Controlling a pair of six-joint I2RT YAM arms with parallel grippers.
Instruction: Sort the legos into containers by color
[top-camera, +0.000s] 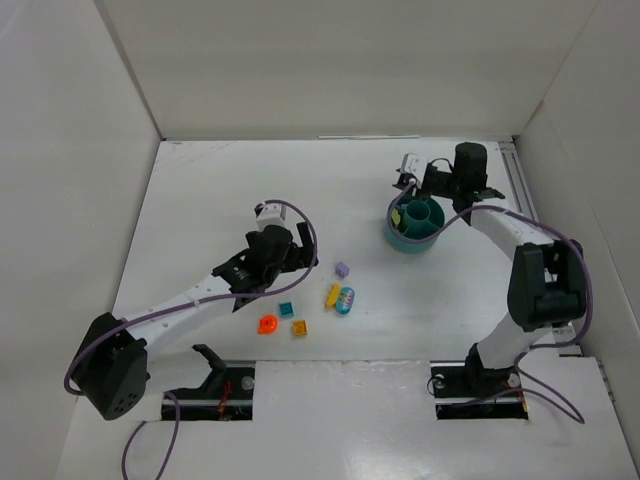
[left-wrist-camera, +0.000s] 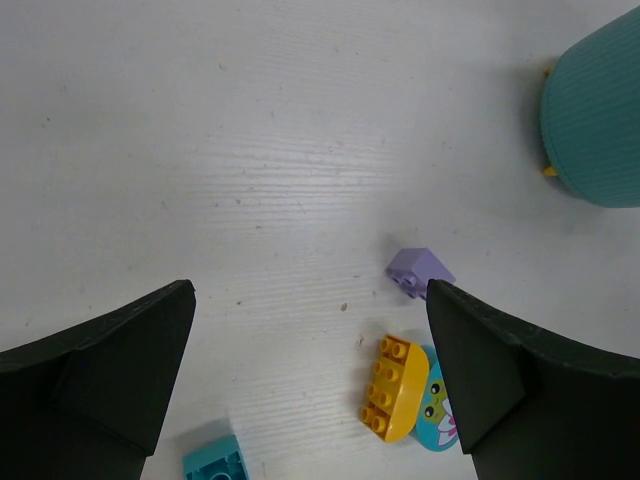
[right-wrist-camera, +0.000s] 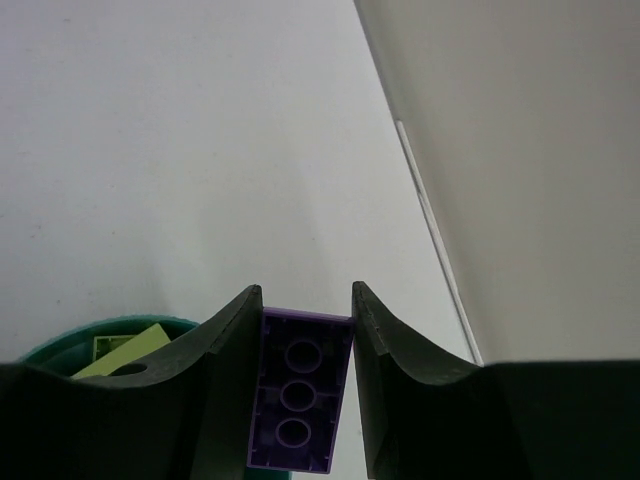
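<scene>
Left wrist view: teal cup (left-wrist-camera: 595, 120) cut off at right edge — teal brick (left-wrist-camera: 212, 462) at bottom edge. Also blue oval brick (left-wrist-camera: 432, 408) partly hidden behind a black finger (left-wrist-camera: 500, 380)

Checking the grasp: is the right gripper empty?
No, the right gripper is clamped on a purple brick, which shows between its two fingers.

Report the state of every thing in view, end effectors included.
Left end effector: open, empty.
Right end effector: shut on a purple rectangular plastic brick.
Round teal plastic cup: upright, pale green brick inside.
Small purple plastic brick: lying loose.
Yellow plastic brick: loose, beside the blue oval piece.
Small teal brick: loose.
Round orange piece: loose.
Square orange brick: loose.
</scene>
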